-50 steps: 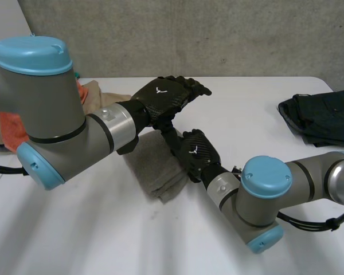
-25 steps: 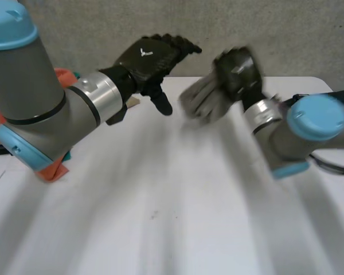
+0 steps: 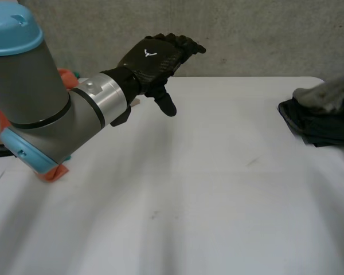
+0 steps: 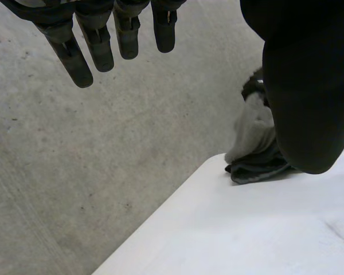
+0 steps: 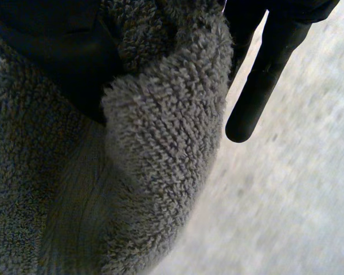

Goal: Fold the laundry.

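My left hand (image 3: 155, 57) hovers open above the back left of the white table (image 3: 218, 200); in the left wrist view its fingers (image 4: 97, 40) are straight and hold nothing. At the table's far right, a folded grey towel (image 3: 327, 94) is held over a pile of dark folded clothes (image 3: 318, 126). The right wrist view shows my right hand (image 5: 264, 69) shut on that grey towel (image 5: 149, 172), whose thick fold bulges out of the palm. Beyond the left hand's thumb (image 4: 309, 86), the towel (image 4: 252, 134) is held over the dark pile (image 4: 258, 169).
Orange cloth (image 3: 51, 172) lies at the table's left edge, behind my left arm. A concrete wall (image 3: 246, 34) runs along the far edge of the table.
My right arm has carried the grey towel from the middle of the table to the dark pile at the far right. The left hand has lifted off the towel, still open.
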Robot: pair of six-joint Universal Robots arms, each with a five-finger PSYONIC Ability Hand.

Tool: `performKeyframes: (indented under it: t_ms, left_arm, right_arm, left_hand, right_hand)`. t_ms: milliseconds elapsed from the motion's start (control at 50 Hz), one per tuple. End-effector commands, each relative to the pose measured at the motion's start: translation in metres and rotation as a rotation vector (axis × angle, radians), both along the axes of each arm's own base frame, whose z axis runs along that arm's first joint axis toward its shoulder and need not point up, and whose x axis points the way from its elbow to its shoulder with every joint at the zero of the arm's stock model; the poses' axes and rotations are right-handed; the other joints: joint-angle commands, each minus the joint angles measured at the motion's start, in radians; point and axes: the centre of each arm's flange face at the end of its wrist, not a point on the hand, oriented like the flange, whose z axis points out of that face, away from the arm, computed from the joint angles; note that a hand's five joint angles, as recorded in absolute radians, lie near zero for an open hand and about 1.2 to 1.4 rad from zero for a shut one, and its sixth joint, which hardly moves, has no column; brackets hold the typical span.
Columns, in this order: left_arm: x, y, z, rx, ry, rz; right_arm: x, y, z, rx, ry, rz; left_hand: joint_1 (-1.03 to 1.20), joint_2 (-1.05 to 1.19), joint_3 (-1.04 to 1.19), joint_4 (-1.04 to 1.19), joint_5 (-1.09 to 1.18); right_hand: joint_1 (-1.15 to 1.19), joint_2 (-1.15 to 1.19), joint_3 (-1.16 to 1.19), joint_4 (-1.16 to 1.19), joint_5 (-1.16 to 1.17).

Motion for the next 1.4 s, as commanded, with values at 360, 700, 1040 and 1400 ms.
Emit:
performKeyframes:
  t_ms: [360,700,1040,1400]
  left_arm:
    - [-0.02,0.031,-0.003,0.01,-0.006,-0.082]
    - [-0.021,0.046,0.028,-0.062,0.045,-0.11]
    - [0.132,-0.098,0.049,-0.198,-0.024,0.664]
    - [0.235,-0.257,-0.159,-0.179,-0.397,0.743]
  right_arm:
    - [-0.065,0.054,0.008,0.326,-0.039,-0.052]
    - [-0.087,0.083,0.126,0.198,0.322,-0.565]
    - [0.197,0.217,0.123,0.098,0.208,0.352]
    - [0.193,0.263,0.043,0.323,0.324,0.369]
  left_hand:
    - [0.054,0.04,0.037,0.042,0.009]
    - [0.054,0.04,0.037,0.042,0.009]
    - [0.042,0.028,0.025,0.03,-0.003]
    - [0.267,0.253,0.25,0.255,0.222]
  right_hand:
    - [-0.855,-0.964,-0.996,-1.023,-0.943]
    - [-0.855,-0.964,-0.996,-1.023,-0.943]
    - [-0.855,-0.964,-0.996,-1.023,-0.943]
    - [-0.855,-0.964,-0.996,-1.023,-0.943]
